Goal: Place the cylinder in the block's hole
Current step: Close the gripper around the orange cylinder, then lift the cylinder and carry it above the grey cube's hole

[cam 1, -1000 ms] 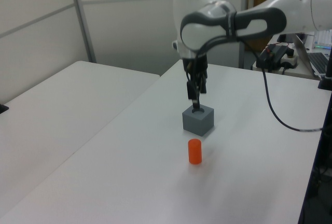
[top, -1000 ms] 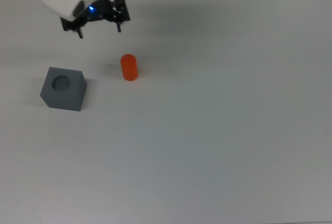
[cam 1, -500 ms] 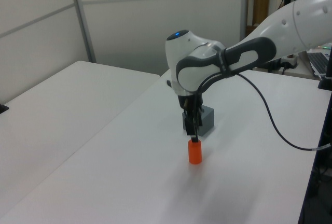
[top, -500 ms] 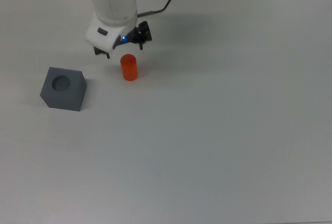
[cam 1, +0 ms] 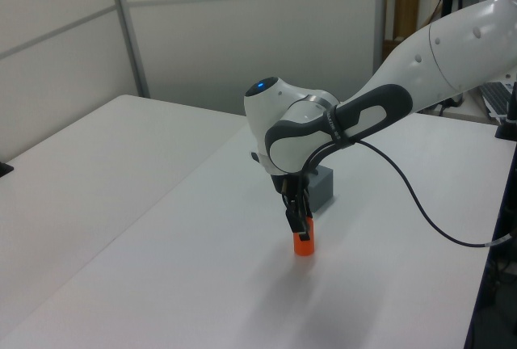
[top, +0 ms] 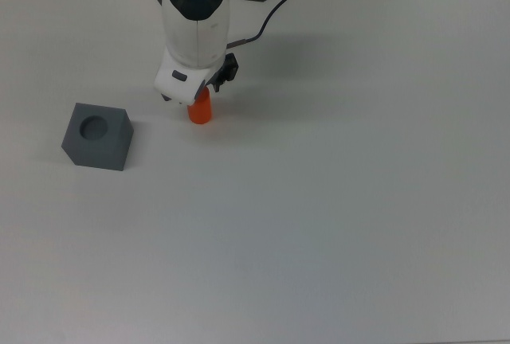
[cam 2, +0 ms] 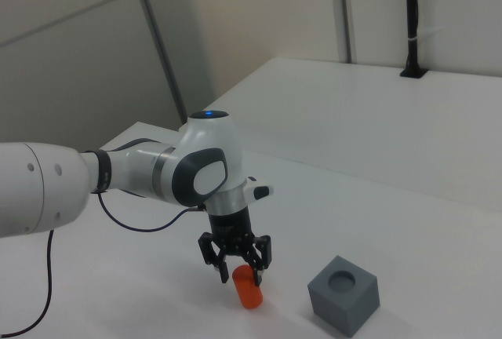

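Cylinder is standing upright on the white table, with wide bare surface lying open all round it and the table's edges sitting well away. The gripper is hanging directly over it, its jaws spread and straddling the top of the cylinder, one finger showing at the right view's right of it. Whether the fingers are touching it is not showing. It is looking bright orange, smooth, short and stubby. The block, slate-grey with a round hole on top, is sitting apart at the top view's left.
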You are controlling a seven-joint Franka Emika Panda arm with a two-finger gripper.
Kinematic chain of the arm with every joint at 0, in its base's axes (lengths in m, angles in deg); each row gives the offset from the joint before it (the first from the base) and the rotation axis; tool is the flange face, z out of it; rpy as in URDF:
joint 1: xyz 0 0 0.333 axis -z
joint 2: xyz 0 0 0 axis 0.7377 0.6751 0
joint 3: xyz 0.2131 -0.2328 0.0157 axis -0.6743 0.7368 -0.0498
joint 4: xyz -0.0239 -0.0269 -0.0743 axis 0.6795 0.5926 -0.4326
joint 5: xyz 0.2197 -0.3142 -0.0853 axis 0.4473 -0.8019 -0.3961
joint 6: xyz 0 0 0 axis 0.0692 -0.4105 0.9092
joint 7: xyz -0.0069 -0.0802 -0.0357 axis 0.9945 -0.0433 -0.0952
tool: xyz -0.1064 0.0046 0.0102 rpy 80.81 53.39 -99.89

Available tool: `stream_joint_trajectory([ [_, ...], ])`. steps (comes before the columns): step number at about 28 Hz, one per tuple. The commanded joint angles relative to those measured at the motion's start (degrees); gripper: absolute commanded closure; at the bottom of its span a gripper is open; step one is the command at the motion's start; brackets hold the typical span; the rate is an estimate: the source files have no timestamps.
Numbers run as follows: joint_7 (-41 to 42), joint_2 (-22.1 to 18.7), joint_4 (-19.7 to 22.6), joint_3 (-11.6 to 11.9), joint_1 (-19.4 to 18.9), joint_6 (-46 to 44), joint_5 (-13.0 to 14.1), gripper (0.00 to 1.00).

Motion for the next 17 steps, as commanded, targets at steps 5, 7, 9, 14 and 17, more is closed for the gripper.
stream_joint_trajectory([
  [5,0.5,-0.3,-0.9,0.4,-0.8,0.9,-0.9,0.94],
  [7,0.5,-0.3,-1.6,0.4,-0.4,0.8,-0.7,0.99],
  [9,0.4,-0.5,-2.9,0.5,-0.1,0.8,-0.3,1.0],
  [14,0.1,-1.5,-8.1,1.1,3.1,0.1,1.4,0.99],
  [17,0.3,-1.8,-11.5,1.1,7.6,0.2,4.3,0.98],
])
